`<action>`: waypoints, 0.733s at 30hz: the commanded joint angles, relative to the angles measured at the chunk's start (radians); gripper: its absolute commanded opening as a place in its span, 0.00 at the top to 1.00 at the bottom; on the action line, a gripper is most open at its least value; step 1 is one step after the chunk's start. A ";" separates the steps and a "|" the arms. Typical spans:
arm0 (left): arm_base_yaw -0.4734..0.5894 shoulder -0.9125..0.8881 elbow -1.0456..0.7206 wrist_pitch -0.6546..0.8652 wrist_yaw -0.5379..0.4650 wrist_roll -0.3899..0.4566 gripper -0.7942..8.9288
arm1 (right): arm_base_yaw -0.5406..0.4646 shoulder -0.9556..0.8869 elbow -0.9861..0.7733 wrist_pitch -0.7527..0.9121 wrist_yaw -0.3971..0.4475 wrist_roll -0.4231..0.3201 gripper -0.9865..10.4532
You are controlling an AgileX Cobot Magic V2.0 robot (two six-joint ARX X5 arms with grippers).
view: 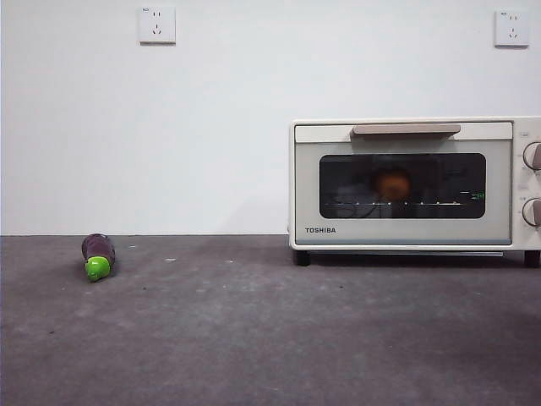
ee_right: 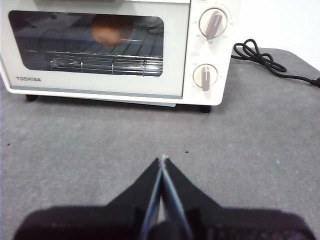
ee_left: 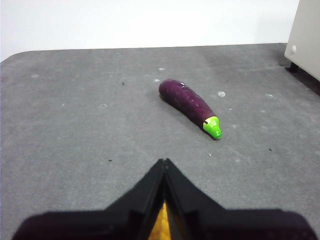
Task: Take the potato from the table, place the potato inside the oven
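Note:
The orange-brown potato (view: 394,183) rests on the wire rack inside the cream-white oven (view: 406,237), seen through the dark glass of the closed door; the right wrist view shows the potato (ee_right: 108,29) behind the glass too. The oven (ee_right: 176,65) stands on the grey table (view: 254,338) at the right. My right gripper (ee_right: 163,160) hovers in front of the oven, shut and empty. Over the table's left part my left gripper (ee_left: 164,162) is shut with nothing in it. Neither arm shows in the front view.
A small dark purple eggplant (view: 98,254) with a green cap lies on the table at the left, a little ahead of the left gripper as the eggplant (ee_left: 189,105). A black power cord (ee_right: 260,57) coils beside the oven. Two wall sockets (view: 157,25) sit high on the wall.

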 commanded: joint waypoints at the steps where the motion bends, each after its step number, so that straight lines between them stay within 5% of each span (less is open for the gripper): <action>1: 0.004 -0.002 -0.010 0.007 0.001 0.010 0.92 | -0.002 -0.003 -0.008 0.000 0.003 -0.003 0.91; 6: 0.004 -0.002 -0.010 0.007 0.001 0.010 0.92 | -0.002 -0.003 -0.008 0.000 0.010 -0.004 0.91; 12: 0.004 -0.002 -0.010 0.007 0.001 0.010 0.92 | -0.002 -0.003 -0.008 -0.001 0.130 0.051 0.91; 22: 0.004 -0.002 -0.010 0.007 0.001 0.010 0.92 | -0.002 -0.003 -0.008 0.001 0.131 0.049 0.91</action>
